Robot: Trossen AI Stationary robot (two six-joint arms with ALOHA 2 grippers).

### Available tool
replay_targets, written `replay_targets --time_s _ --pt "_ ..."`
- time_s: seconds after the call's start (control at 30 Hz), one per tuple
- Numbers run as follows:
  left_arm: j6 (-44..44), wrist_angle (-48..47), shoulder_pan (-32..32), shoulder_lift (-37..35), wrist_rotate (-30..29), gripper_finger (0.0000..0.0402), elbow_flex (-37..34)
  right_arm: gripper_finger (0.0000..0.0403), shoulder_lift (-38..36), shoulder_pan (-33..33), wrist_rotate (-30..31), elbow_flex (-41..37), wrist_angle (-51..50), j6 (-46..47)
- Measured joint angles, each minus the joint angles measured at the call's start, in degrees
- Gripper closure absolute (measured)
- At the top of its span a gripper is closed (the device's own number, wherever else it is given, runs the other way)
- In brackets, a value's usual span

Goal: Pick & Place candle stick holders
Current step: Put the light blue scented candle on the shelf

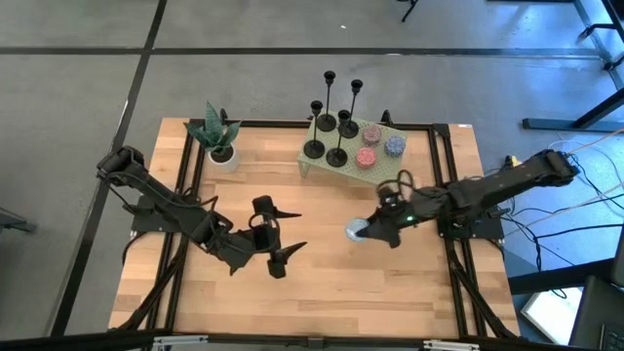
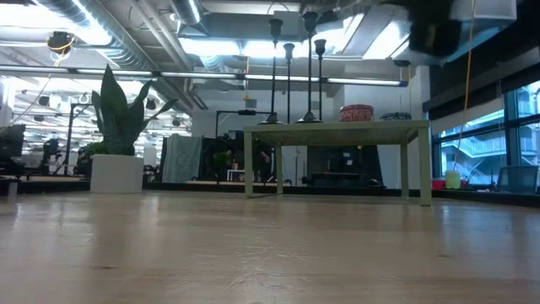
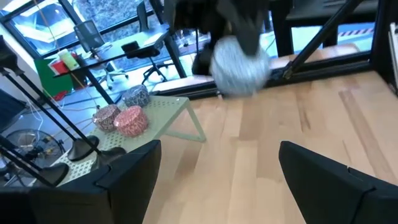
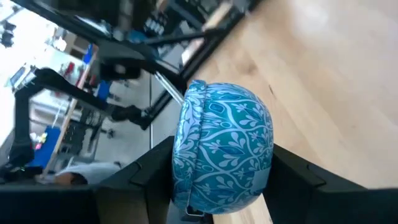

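Right gripper (image 4: 211, 180) pinches a blue patterned round container (image 4: 222, 148) at frame centre, lifted for carrying; left gripper (image 1: 278, 237) waits spread, lower left; candle stick holders (image 1: 331, 122) stand untouched on the green stand (image 1: 382, 168).

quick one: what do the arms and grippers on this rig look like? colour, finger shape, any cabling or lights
Both arms are matte black, built of slim jointed links. The left gripper ends in two pointed, wedge-shaped black fingers, broad and flat up close. The right gripper has the same black fingers. A thin looped cable sits on the right arm's wrist, beside a small green light. No markings are readable.
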Motion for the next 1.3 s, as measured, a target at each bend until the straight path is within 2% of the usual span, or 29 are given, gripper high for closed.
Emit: replay_targets --time_s 0.07,0.3,0.4,0.57,0.8,1.1,1.23,1.3 --pt "-0.01 -1.03 0.00 0.00 0.00 0.0078 0.00 0.0202 -3.66 0.92 3.62 0.00 -3.80 -0.04" --pt "0.58 -2.43 0.00 0.00 0.73 0.0078 0.00 0.0202 -13.42 1.92 22.07 0.00 -24.54 1.79" --pt "0.57 -2.40 0.00 0.01 -0.13 0.0078 0.00 0.0202 -15.85 1.70 25.27 0.00 -29.19 2.12" --pt "1.35 -2.95 -0.77 -0.77 -4.79 0.0078 0.00 0.0202 -18.12 -0.27 28.19 0.00 -35.30 4.19" --pt "4.43 -3.61 -5.26 -4.53 -6.69 0.0078 0.00 0.0202 -18.50 -4.63 25.58 0.00 -36.32 4.31" --pt "4.49 -3.67 -11.26 -11.45 -17.42 0.0078 0.00 0.0202 -25.35 -15.54 17.34 -0.07 -37.95 -1.66" --pt "4.49 -3.89 -11.63 -12.27 -17.54 0.0078 0.00 0.0202 -27.49 -18.00 14.80 -6.19 -35.77 -0.22" --pt "4.49 -3.89 -11.61 -12.27 -17.53 0.0078 0.00 0.0201 -27.91 -19.12 13.55 -10.70 -30.08 0.28"
